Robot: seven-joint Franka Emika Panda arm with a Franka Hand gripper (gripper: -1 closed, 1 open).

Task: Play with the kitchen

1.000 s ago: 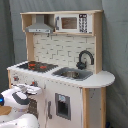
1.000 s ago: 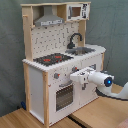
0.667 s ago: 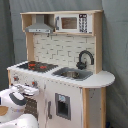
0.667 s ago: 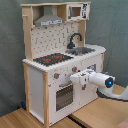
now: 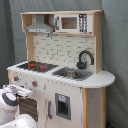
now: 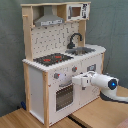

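White and light wood, the kitchen (image 5: 60,70) stands upright on a wooden desk (image 6: 95,116) in front of a grey backdrop. Since a second ago the white arm has moved back a little; its end effector (image 6: 76,81) still hovers at the oven door (image 6: 63,96), so play seems ongoing at the oven front. I cannot tell whether the end effector is open or closed. The first exterior view shows the sink (image 5: 72,74) beside the black faucet (image 5: 84,59); the second exterior view shows the desk.
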